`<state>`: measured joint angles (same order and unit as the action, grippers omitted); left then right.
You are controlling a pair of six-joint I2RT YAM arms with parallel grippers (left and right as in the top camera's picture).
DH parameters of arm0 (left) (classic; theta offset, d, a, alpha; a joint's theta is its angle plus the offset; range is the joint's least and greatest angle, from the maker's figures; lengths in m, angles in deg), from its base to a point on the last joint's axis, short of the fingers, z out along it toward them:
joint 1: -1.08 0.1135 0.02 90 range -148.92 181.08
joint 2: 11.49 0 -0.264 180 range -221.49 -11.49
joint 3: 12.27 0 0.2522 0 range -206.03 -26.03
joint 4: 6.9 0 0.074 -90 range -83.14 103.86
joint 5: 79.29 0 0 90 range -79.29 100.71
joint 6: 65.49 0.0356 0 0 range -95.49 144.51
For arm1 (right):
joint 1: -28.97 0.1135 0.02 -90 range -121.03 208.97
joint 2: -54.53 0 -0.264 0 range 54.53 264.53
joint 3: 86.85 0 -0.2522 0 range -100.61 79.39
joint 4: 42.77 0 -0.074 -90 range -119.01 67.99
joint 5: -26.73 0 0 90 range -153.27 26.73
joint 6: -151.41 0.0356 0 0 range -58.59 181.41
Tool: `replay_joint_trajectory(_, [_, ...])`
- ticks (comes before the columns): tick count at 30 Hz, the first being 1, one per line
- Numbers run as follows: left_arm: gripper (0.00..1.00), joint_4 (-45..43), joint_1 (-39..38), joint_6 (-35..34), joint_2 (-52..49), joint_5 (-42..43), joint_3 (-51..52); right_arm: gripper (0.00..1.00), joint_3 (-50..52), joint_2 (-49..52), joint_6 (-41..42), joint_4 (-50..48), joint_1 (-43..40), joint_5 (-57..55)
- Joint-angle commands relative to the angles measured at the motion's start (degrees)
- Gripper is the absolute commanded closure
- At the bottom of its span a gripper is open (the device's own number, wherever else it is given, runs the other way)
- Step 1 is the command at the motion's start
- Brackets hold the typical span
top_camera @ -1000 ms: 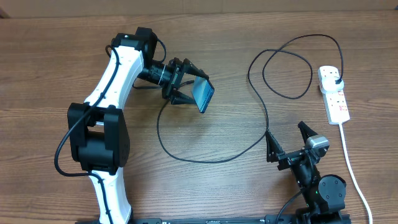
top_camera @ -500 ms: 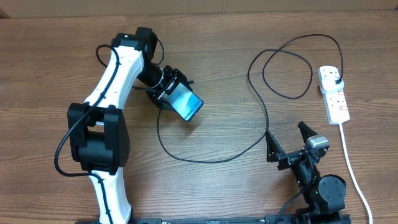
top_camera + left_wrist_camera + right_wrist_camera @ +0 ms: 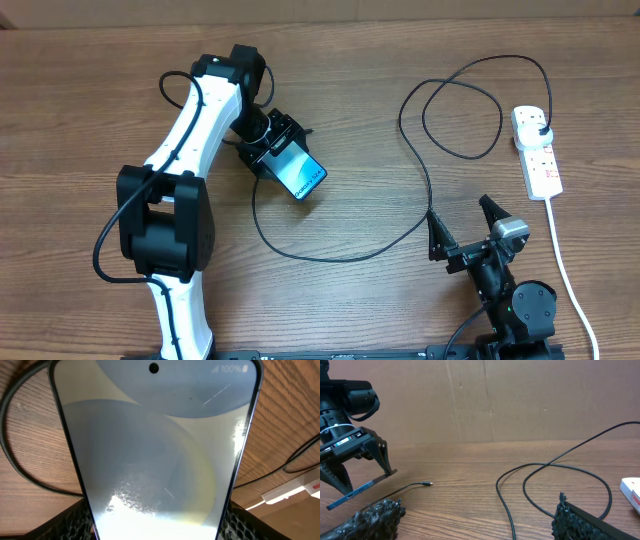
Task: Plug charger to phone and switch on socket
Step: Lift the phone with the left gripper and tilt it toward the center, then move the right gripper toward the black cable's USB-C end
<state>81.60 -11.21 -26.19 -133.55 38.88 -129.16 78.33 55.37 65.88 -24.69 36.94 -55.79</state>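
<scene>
My left gripper (image 3: 280, 155) is shut on the phone (image 3: 301, 174), holding it by its long edges with the light blue screen facing up, tilted and low over the table. In the left wrist view the phone (image 3: 155, 445) fills the frame. The charger cable (image 3: 430, 200) runs from its plug in the socket (image 3: 537, 155), loops across the table and passes under the left gripper. Its connector tip (image 3: 426, 483) lies on the table just beyond the phone (image 3: 360, 489). My right gripper (image 3: 462, 235) is open and empty, resting near the front edge with the cable beside its left finger.
The socket's thick white cord (image 3: 570, 280) runs down the right side to the front edge. The socket also shows in the left wrist view (image 3: 297, 491) and the right wrist view (image 3: 632, 491). A cardboard wall (image 3: 495, 400) stands behind the table.
My left gripper has rolled the phone from standing on edge to screen up, and has carried it a little left and down toward the table. The right arm has not moved.
</scene>
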Motion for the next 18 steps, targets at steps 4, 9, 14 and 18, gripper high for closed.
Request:
replay_joint_trajectory(4, [0.59,-1.5,-3.1,-0.8,0.6,-0.2,-1.7,0.00,0.6,-0.4,0.3,-0.4,-0.2,2.4])
replay_joint_trajectory(9, [0.59,-1.7,-3.9,-0.8,0.6,0.0,-1.7,0.00,0.6,-0.3,5.3,-0.6,-0.2,4.8])
replay_joint_trajectory(14, [0.59,-1.8,-4.4,-1.9,0.6,0.0,-1.7,0.00,-0.3,1.6,7.8,-0.4,-0.2,9.2])
replay_joint_trajectory(18, [0.58,-2.2,-4.6,-2.3,0.6,0.0,-1.7,0.00,-3.7,6.5,9.3,0.7,-0.2,10.7])
